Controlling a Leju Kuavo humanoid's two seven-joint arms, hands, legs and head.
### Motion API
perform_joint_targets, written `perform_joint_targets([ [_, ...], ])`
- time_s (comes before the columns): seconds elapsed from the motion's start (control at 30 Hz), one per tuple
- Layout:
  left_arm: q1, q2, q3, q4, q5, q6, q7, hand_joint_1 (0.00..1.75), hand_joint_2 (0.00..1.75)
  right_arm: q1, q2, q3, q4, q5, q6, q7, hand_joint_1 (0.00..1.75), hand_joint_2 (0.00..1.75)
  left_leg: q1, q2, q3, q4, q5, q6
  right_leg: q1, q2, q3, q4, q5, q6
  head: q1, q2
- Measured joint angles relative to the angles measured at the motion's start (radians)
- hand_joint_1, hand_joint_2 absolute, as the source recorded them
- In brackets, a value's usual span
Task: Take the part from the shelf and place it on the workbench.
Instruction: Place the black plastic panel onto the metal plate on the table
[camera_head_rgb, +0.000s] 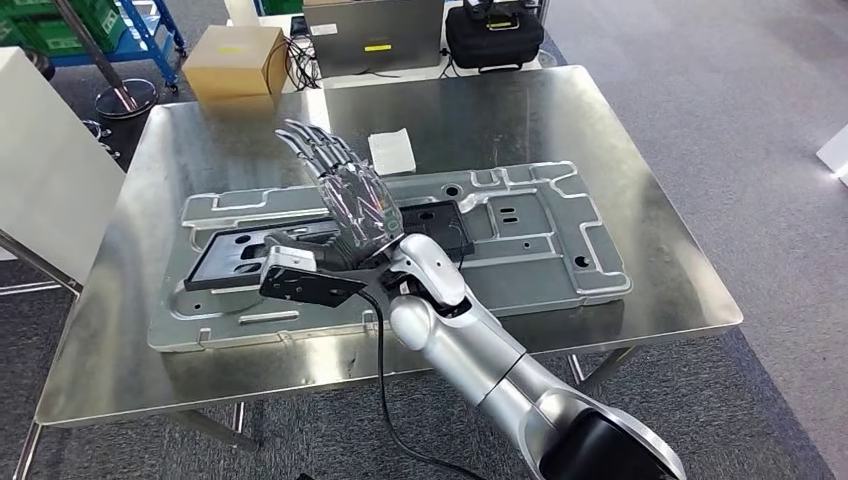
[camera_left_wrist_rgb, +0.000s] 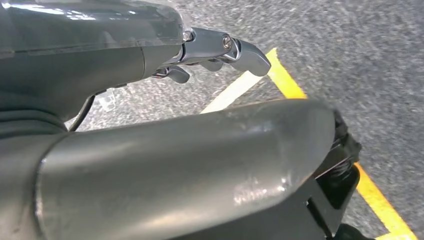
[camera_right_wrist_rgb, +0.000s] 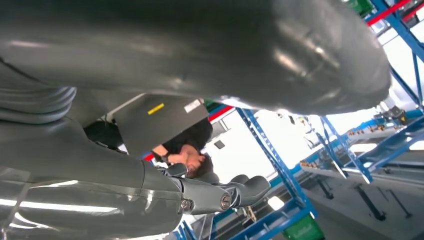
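Steel workbench (camera_head_rgb: 650, 180) bears the part (camera_head_rgb: 540, 250) and perhaps a pad (camera_head_rgb: 392, 151).

Right hand (camera_head_rgb: 340, 190) covers the middle of the black part (camera_head_rgb: 240, 255) and a strip of the grey stamped panel (camera_head_rgb: 520, 240) under it. Workbench (camera_head_rgb: 600, 110) near-left corner just inside frame edge. Left hand (camera_left_wrist_rgb: 220, 50): fingertips barely visible past its cover, grip unclear. Right wrist view: thumb blocks most of it, person (camera_right_wrist_rgb: 187, 147) half hidden behind the fingers. Cardboard box's top in frame.
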Motion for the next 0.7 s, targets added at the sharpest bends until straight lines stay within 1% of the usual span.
perform_joint_targets([
  [0.03,0.000,0.001,0.000,0.000,0.000,0.000,0.000,0.00,0.00,0.002,0.000,0.001,0.002,0.000,0.000,0.000,0.00,0.00,0.008,0.001,0.023,-0.018,0.014,-0.010,-0.005,0.000,-0.011,0.005,0.005,0.005,0.000,0.000],
  [0.07,0.000,0.002,0.000,0.000,0.000,0.001,0.001,0.00,0.00,0.003,0.000,0.002,0.003,0.000,0.000,0.000,0.00,0.00,0.016,0.002,0.065,-0.074,0.038,-0.020,-0.012,0.000,-0.021,0.012,0.009,0.012,0.000,0.000],
  [0.1,0.000,0.003,0.000,0.000,0.000,0.001,0.001,0.00,0.00,0.003,0.000,0.002,0.003,0.000,0.000,0.000,0.00,0.00,0.025,0.002,0.114,-0.148,0.058,-0.032,-0.017,0.000,-0.031,0.020,0.011,0.018,-0.001,0.000],
  [0.13,-0.002,0.003,0.000,0.000,0.000,0.001,0.001,0.00,0.00,0.002,0.000,0.002,0.003,0.001,0.000,0.000,0.00,0.00,0.027,-0.001,0.154,-0.211,0.072,-0.035,-0.020,0.001,-0.040,0.029,0.014,0.025,-0.003,0.000],
  [0.17,-0.002,0.004,0.000,0.000,0.000,0.001,0.001,0.00,0.00,0.002,0.000,0.003,0.003,0.002,0.000,0.000,0.00,0.00,0.028,-0.004,0.178,-0.253,0.078,-0.034,-0.021,0.002,-0.047,0.036,0.017,0.033,-0.004,0.000],
  [0.2,-0.003,0.004,0.000,-0.001,0.000,0.000,0.001,0.00,0.00,0.002,0.000,0.004,0.003,0.003,0.000,0.000,0.00,0.00,0.026,-0.008,0.184,-0.267,0.077,-0.027,-0.019,0.004,-0.053,0.041,0.022,0.042,-0.005,0.000],
  [0.23,-0.003,0.004,0.000,-0.001,0.000,0.000,0.001,0.00,0.00,0.002,0.000,0.005,0.003,0.004,0.000,0.000,0.00,0.00,0.022,-0.012,0.178,-0.263,0.080,-0.017,-0.018,0.006,-0.059,0.042,0.029,0.051,-0.005,0.000],
  [0.27,-0.002,0.005,0.000,-0.001,0.000,0.000,0.001,0.00,0.00,0.003,-0.001,0.007,0.003,0.005,-0.001,0.000,0.00,0.00,0.022,-0.012,0.171,-0.262,0.084,-0.007,-0.019,0.007,-0.062,0.043,0.035,0.058,-0.004,0.000],
  [0.3,-0.003,0.005,0.000,-0.001,0.000,0.000,0.001,0.00,0.00,0.002,-0.002,0.008,0.003,0.006,-0.001,0.000,0.00,0.00,0.021,-0.010,0.164,-0.261,0.090,0.004,-0.020,0.008,-0.068,0.048,0.030,0.063,-0.004,0.000],
  [0.33,-0.004,0.005,0.000,-0.001,0.000,0.000,0.001,0.00,0.00,0.002,-0.003,0.009,0.003,0.006,-0.001,0.000,0.00,0.00,0.020,-0.008,0.155,-0.262,0.098,0.016,-0.022,0.008,-0.079,0.067,0.010,0.066,-0.003,0.000],
  [0.37,-0.004,0.005,0.000,-0.001,0.000,0.000,0.000,0.00,0.00,0.002,-0.005,0.009,0.003,0.006,-0.001,0.000,0.00,0.00,0.019,-0.006,0.145,-0.263,0.106,0.028,-0.023,0.009,-0.095,0.106,-0.026,0.067,-0.001,0.000],
  [0.4,-0.005,0.005,0.000,-0.001,0.000,-0.001,0.000,0.00,0.00,0.002,-0.006,0.010,0.003,0.006,-0.001,0.000,0.00,0.00,0.017,-0.004,0.133,-0.263,0.116,0.038,-0.022,0.009,-0.117,0.164,-0.074,0.066,0.000,0.000],
  [0.43,-0.004,0.005,0.000,-0.001,0.000,-0.001,0.000,0.00,0.00,0.002,-0.007,0.010,0.004,0.006,-0.001,0.000,0.00,0.00,0.013,-0.003,0.120,-0.263,0.125,0.044,-0.018,0.010,-0.141,0.233,-0.118,0.065,0.001,0.000],
  [0.47,-0.004,0.005,0.000,-0.001,0.000,-0.001,0.000,0.00,0.00,0.003,-0.009,0.011,0.004,0.006,-0.001,0.000,0.00,0.00,0.008,-0.002,0.105,-0.263,0.136,0.048,-0.015,0.010,-0.159,0.294,-0.148,0.063,0.001,0.000],
  [0.5,-0.004,0.005,0.000,-0.001,0.000,-0.001,0.000,0.00,0.00,0.004,-0.011,0.011,0.005,0.006,0.000,0.000,0.00,0.00,0.002,-0.002,0.090,-0.263,0.147,0.051,-0.010,0.010,-0.162,0.331,-0.158,0.058,0.001,0.000],
  [0.53,-0.004,0.005,0.000,-0.001,0.000,-0.001,0.001,0.00,0.00,0.005,-0.012,0.011,0.006,0.006,0.000,0.000,0.00,0.00,-0.004,-0.002,0.075,-0.263,0.158,0.053,-0.004,0.011,-0.149,0.334,-0.148,0.050,0.001,0.000],
  [0.57,-0.004,0.005,0.000,-0.001,0.000,-0.001,0.001,0.00,0.00,0.005,-0.013,0.012,0.006,0.007,0.001,0.000,0.00,0.00,-0.011,-0.002,0.061,-0.263,0.169,0.055,0.003,0.011,-0.116,0.303,-0.125,0.038,0.001,0.000],
  [0.6,-0.004,0.005,0.000,-0.001,0.000,-0.001,0.002,0.00,0.00,0.005,-0.013,0.013,0.005,0.007,0.002,0.000,0.00,0.00,-0.016,-0.003,0.049,-0.262,0.180,0.056,0.013,0.012,-0.065,0.243,-0.106,0.021,0.001,0.000],
  [0.63,-0.004,0.003,0.000,-0.001,0.000,-0.001,0.002,0.00,0.00,0.004,-0.012,0.014,0.002,0.008,0.003,0.000,0.00,0.00,-0.021,-0.003,0.039,-0.262,0.191,0.056,0.023,0.013,-0.008,0.167,-0.103,0.001,0.000,0.000],
  [0.67,-0.004,0.002,0.000,-0.001,0.001,0.000,0.002,0.00,0.00,0.003,-0.011,0.016,-0.001,0.009,0.004,0.000,0.00,0.00,-0.023,-0.003,0.033,-0.264,0.200,0.055,0.032,0.011,0.036,0.106,-0.103,-0.012,0.000,0.000],
  [0.7,-0.005,0.001,0.000,-0.001,0.001,0.000,0.002,0.00,0.00,0.002,-0.009,0.018,-0.004,0.010,0.005,0.000,0.00,0.00,-0.023,-0.002,0.030,-0.266,0.210,0.052,0.040,0.011,0.065,0.060,-0.108,-0.021,0.001,0.000],
])
